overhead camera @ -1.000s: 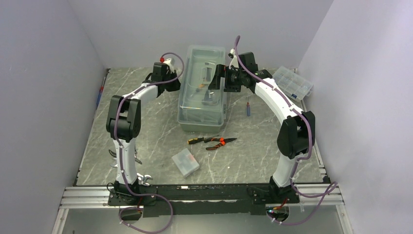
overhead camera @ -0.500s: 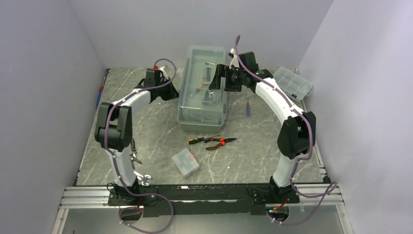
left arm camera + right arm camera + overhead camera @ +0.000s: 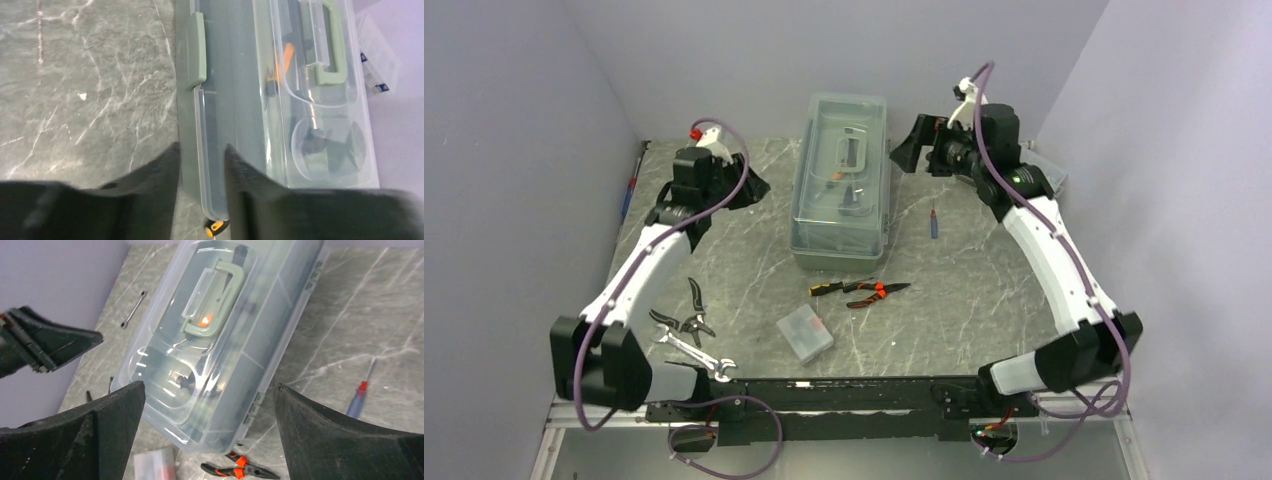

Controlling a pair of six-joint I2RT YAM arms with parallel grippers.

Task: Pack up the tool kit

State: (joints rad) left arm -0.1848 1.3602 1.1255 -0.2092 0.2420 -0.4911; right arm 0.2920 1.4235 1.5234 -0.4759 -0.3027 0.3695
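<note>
The tool kit [image 3: 839, 180] is set at the far middle of the table [image 3: 984, 300], with its clear lid shut and its green handle [image 3: 215, 295] on top. The left gripper [image 3: 202, 152] is positioned to the left of the kit, near its green latch [image 3: 196, 50]; its fingers are parted a little and kept clear of the box. The right gripper [image 3: 209, 386] is raised at the kit's far right side and turned toward it, its fingers spread wide apart. Pliers [image 3: 861, 290] and a small clear case [image 3: 805, 333] are seen nearer, and a screwdriver [image 3: 934, 220] is seen right of the kit.

Marble table [image 3: 754, 255], tool kit [image 3: 840, 185], pliers [image 3: 870, 290], screwdriver [image 3: 933, 221], wrench [image 3: 696, 352], small case [image 3: 805, 334]
</note>
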